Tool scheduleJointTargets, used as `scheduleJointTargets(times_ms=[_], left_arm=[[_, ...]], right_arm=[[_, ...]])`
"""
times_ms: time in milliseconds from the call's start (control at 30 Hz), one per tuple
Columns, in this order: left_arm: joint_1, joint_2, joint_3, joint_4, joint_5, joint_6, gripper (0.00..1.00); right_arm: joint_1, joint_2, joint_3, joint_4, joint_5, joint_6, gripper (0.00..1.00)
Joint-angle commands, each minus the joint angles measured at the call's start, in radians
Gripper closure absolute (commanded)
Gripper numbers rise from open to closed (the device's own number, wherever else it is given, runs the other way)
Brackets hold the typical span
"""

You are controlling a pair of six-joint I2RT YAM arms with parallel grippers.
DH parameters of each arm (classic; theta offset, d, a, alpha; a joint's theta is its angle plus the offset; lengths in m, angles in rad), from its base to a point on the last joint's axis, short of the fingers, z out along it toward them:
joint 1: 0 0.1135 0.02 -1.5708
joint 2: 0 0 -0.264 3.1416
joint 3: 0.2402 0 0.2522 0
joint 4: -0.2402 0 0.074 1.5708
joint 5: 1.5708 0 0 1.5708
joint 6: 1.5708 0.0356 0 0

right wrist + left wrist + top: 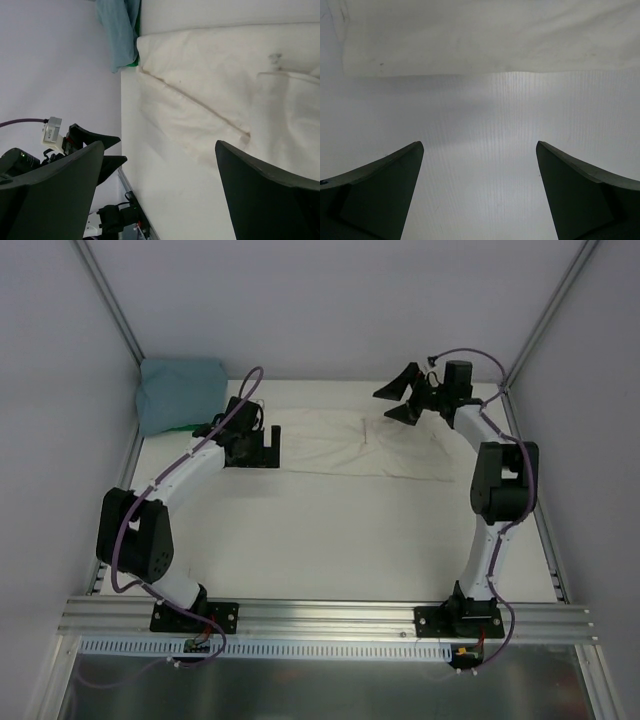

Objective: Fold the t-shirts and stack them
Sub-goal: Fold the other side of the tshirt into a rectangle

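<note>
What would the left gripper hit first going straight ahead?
Likely bare table, just short of the cream shirt; depth is unclear. The left gripper is open and empty.

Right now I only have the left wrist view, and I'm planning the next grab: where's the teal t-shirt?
Observer: The teal t-shirt is folded in the far left corner of the table.
Operator: How far does the cream one reach?
Observer: The cream t-shirt lies spread along the far side, wider than your view shows.
Operator: Right gripper?
Observer: The right gripper is open and empty, lifted above the cream shirt's right part.
</note>
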Motion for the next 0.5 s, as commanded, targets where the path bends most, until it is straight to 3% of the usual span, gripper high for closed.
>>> scheduleJointTargets(times_ms=[0, 200, 333, 467], left_arm=[[0.004, -0.123, -0.057, 0.042, 0.048, -0.023, 0.01], [-0.01, -0.281, -0.144, 0.097, 0.157, -0.038, 0.02], [-0.019, -0.377, -0.184, 0.104, 0.292, -0.046, 0.01], [-0.025, -0.436, -0.221, 0.09, 0.353, -0.053, 0.02]], right_arm=[[0.0, -0.246, -0.018, -0.223, 0.077, -0.24, 0.01], [0.001, -0.352, -0.08, -0.513, 0.279, -0.395, 0.0], [-0.002, -0.353, -0.184, -0.596, 0.423, -0.424, 0.0], [-0.014, -0.29, -0.244, -0.63, 0.46, -0.429, 0.0]])
